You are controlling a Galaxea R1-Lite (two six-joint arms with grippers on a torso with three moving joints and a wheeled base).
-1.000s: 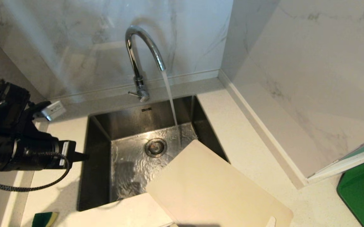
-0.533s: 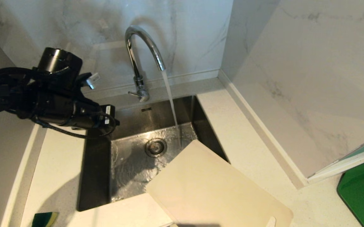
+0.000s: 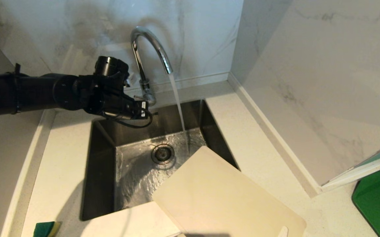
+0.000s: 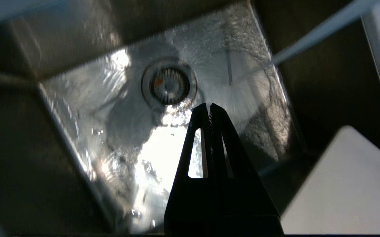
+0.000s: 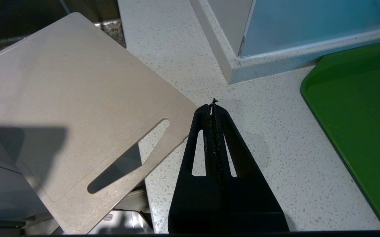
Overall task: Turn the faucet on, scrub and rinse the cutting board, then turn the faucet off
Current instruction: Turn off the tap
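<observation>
The chrome faucet (image 3: pixel 143 52) stands behind the sink, and water runs from its spout into the basin. My left gripper (image 3: pixel 154 114) is shut and empty. It reaches in from the left and hangs just in front of the faucet's base and side lever (image 3: pixel 139 97), above the sink. In the left wrist view the left gripper (image 4: pixel 208 107) points down at the drain (image 4: pixel 169 84). The beige cutting board (image 3: pixel 223 197) lies on the counter with one corner over the sink's near right edge. My right gripper (image 5: pixel 213 107) is shut over the counter, beside the board's slotted end (image 5: pixel 71 108).
The steel sink (image 3: pixel 102 158) is wet, with its drain (image 3: pixel 162 153) in the middle. A green and yellow sponge (image 3: pixel 46 228) lies on the near left counter. A green mat (image 3: pixel 379 197) sits at the far right. Marble walls close in the back and right.
My left arm has swung from the left counter edge back and across to the faucet's base, gripper still shut. The water keeps running. The board has not moved.
</observation>
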